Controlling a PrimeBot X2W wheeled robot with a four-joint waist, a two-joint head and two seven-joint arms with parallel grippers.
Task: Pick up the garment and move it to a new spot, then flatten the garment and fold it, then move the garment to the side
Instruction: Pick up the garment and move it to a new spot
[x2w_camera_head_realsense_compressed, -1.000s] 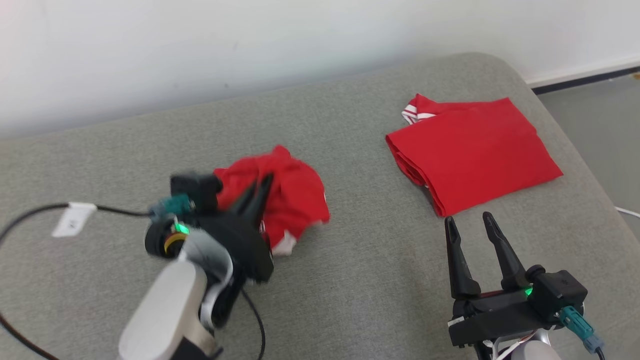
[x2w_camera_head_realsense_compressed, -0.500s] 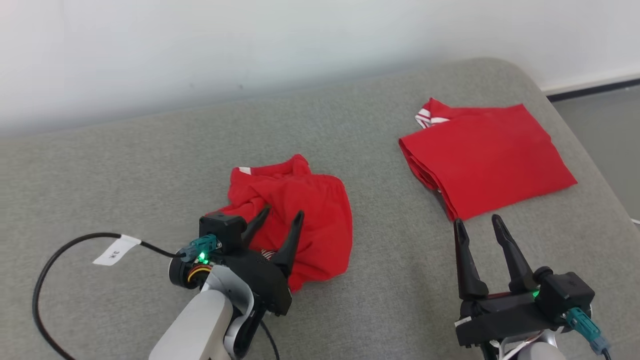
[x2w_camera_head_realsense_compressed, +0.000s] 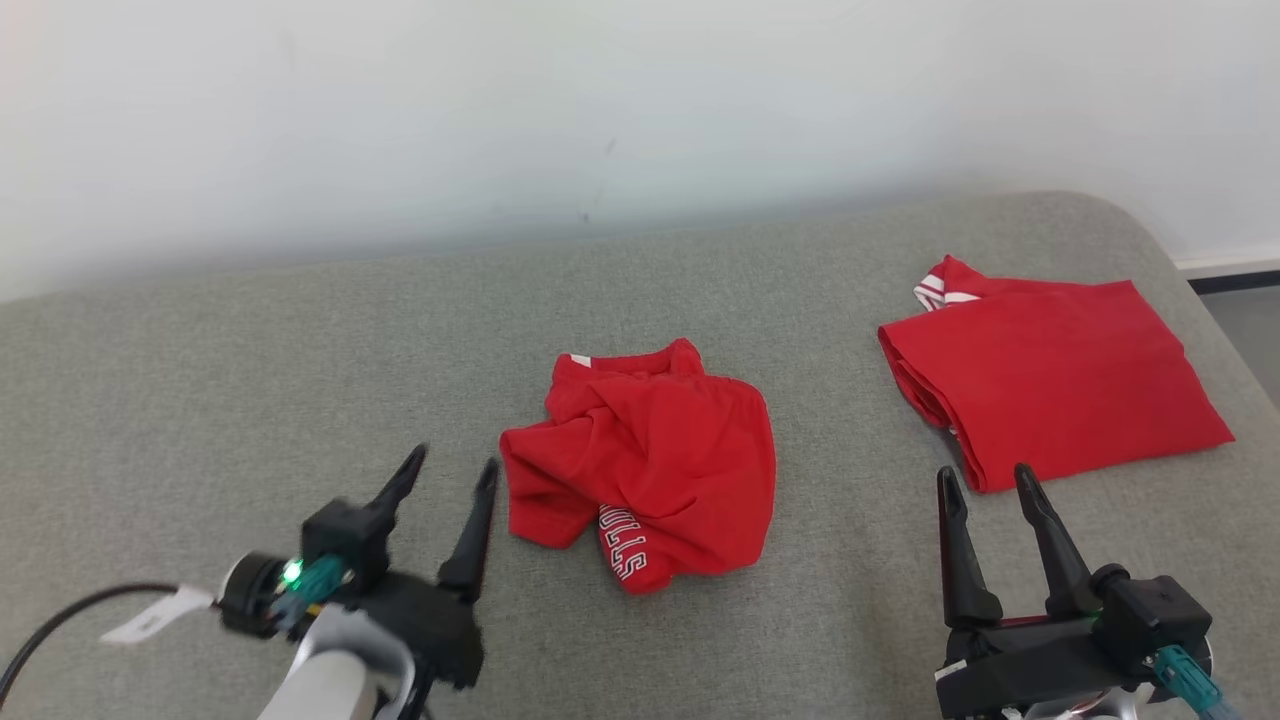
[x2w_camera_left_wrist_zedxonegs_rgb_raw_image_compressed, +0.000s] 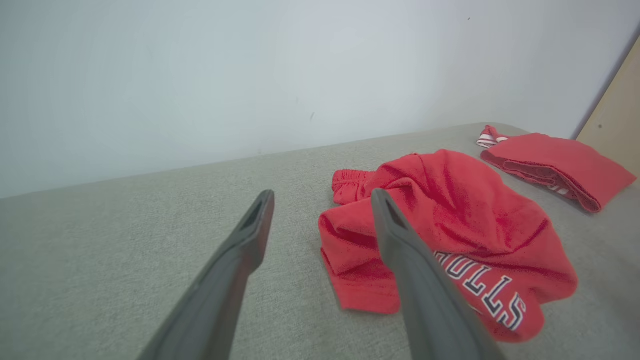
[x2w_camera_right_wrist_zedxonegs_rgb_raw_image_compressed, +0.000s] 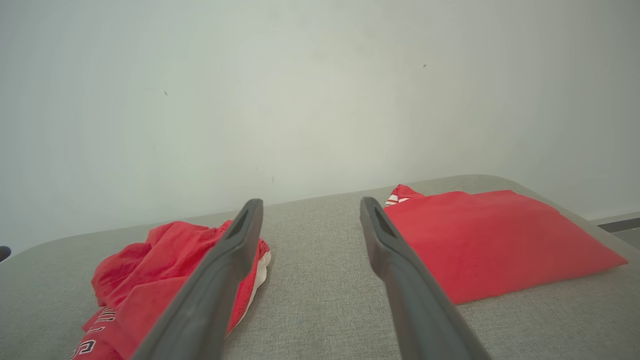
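The crumpled garment (x2w_camera_head_realsense_compressed: 650, 470) is bright red with white, dark-edged lettering; the folded garment (x2w_camera_head_realsense_compressed: 1060, 395) is the same red, white-striped at one corner. The padded surface (x2w_camera_head_realsense_compressed: 250, 380) is flecked grey, the wall (x2w_camera_head_realsense_compressed: 500, 100) white, the left pincer (x2w_camera_head_realsense_compressed: 452, 462) and right pincer (x2w_camera_head_realsense_compressed: 984, 473) black.

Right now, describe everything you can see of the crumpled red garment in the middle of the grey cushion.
The crumpled red garment is soft jersey-like cloth, bunched in loose folds, not flattened. White dark-edged letters reading ULLS show on its near flap, and a gathered band with a white bit at its far edge. It lies on the grey cushion, ungripped; the open left gripper stands left of it, apart.
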